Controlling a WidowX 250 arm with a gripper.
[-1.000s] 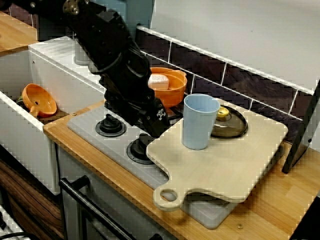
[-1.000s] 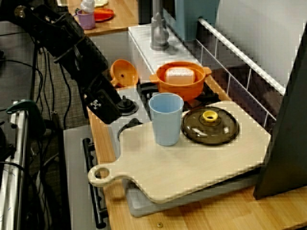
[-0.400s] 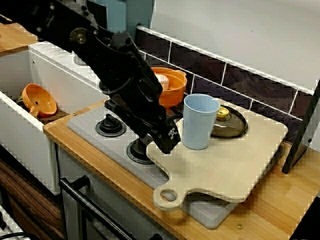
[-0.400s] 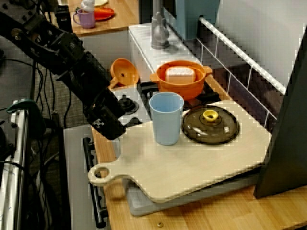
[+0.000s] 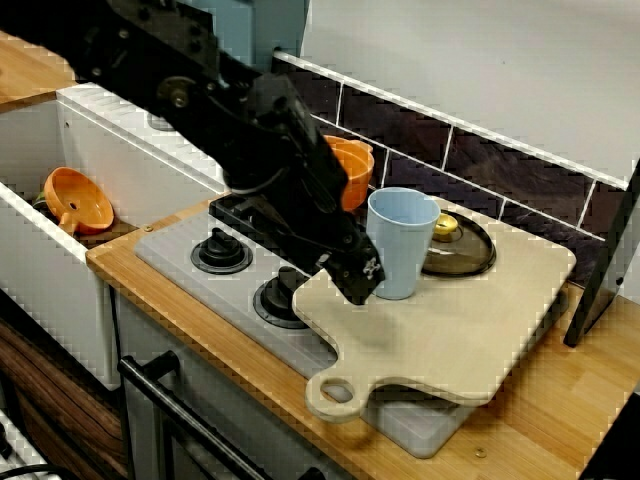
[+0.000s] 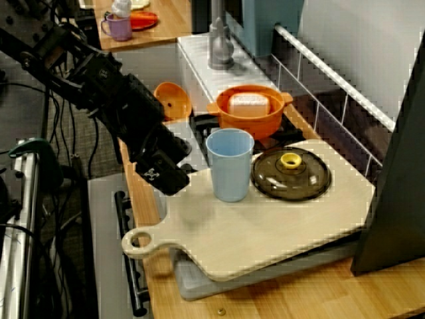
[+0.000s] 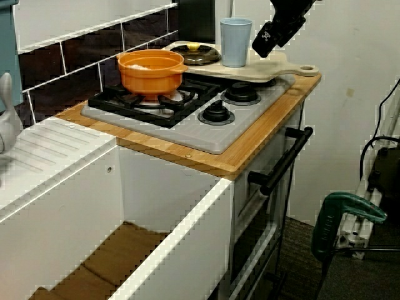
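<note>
The black gripper (image 5: 358,275) hangs low over the near-left edge of the wooden cutting board (image 5: 470,330), just beside the light blue cup (image 5: 402,243). Seen from the end of the counter, a clear gap of bare board lies between the gripper (image 6: 163,176) and the cup (image 6: 230,165) - they are not touching. Its fingers read as one dark block in every view, so I cannot tell whether they are spread or closed; nothing shows between them. The cup stands upright on the board, touching or nearly touching the glass lid (image 6: 292,174) with its yellow knob, which lies flat behind it. The board rests across the right part of the grey hob (image 5: 180,265) - an orange pot (image 6: 251,109) sits on the back burner
</note>
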